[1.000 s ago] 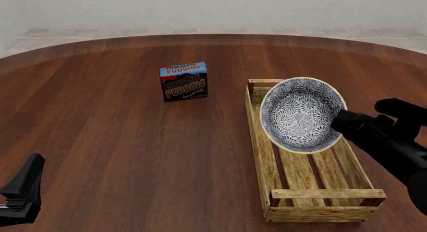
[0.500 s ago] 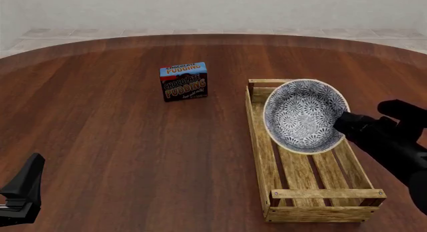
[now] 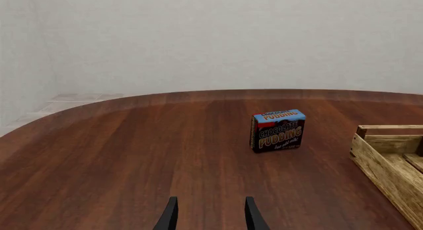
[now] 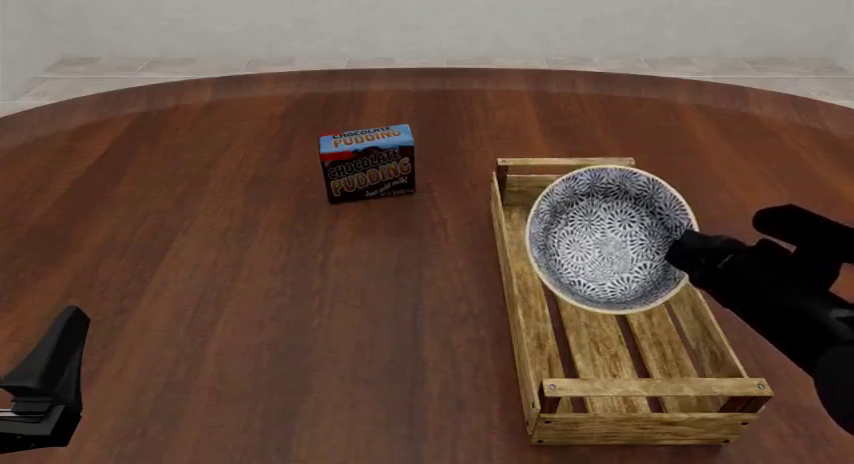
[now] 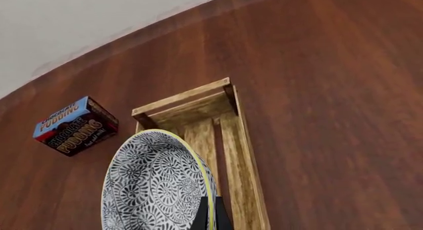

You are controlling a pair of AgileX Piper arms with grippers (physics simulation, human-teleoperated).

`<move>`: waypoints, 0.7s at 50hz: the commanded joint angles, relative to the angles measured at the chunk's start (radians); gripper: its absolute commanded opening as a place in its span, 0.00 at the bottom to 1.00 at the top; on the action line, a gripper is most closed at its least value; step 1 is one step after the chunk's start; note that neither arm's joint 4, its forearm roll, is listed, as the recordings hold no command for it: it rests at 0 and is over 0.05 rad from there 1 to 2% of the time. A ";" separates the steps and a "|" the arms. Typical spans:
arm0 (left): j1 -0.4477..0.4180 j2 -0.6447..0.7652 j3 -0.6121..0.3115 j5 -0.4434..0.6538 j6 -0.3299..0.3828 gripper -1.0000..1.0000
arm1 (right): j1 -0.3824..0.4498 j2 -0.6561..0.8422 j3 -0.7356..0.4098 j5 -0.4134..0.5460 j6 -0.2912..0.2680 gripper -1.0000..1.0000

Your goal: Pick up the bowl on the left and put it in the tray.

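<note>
holding the bowl (image 4: 610,237) tilted over the far end of the tray (image 4: 621,409), our right tool (image 4: 683,248) pinches its rim; left tool (image 3: 209,216) spread, idle. next, we judge: lower, level, release.

So the bowl (image 4: 609,236) is a round ceramic one, white with a dense dark blue-grey floral pattern inside and out, plus a thin yellowish rim. It's tipped up steeply, its inside facing the front camera, sitting right of center in the frame over the far half of the tray (image 4: 595,346). The tray's a long light-wood slatted crate, low sides, corner posts and end rails, lying flat on the surface and running lengthwise toward the lower right.
</note>
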 commanded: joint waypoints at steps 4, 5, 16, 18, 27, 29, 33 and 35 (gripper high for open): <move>0.000 0.000 0.000 0.000 0.000 1.00 | -0.006 0.015 -0.002 -0.019 0.010 0.00; 0.000 0.000 0.000 0.000 0.000 1.00 | -0.006 0.015 -0.002 -0.019 0.010 0.00; 0.000 0.000 0.000 0.000 0.000 1.00 | -0.003 0.050 -0.003 -0.033 0.030 0.00; 0.000 0.000 0.000 0.000 0.000 1.00 | -0.001 0.062 -0.004 -0.036 0.038 0.00; 0.000 0.000 0.000 0.000 0.000 1.00 | -0.002 0.069 -0.003 -0.044 0.036 0.00; 0.000 0.000 0.000 0.000 0.000 1.00 | 0.000 0.071 -0.003 -0.045 0.037 0.00; 0.000 0.000 0.000 0.000 0.000 1.00 | -0.001 0.063 -0.004 -0.037 0.037 0.00; 0.000 0.000 0.000 0.000 0.000 1.00 | -0.001 0.068 -0.003 -0.042 0.037 0.00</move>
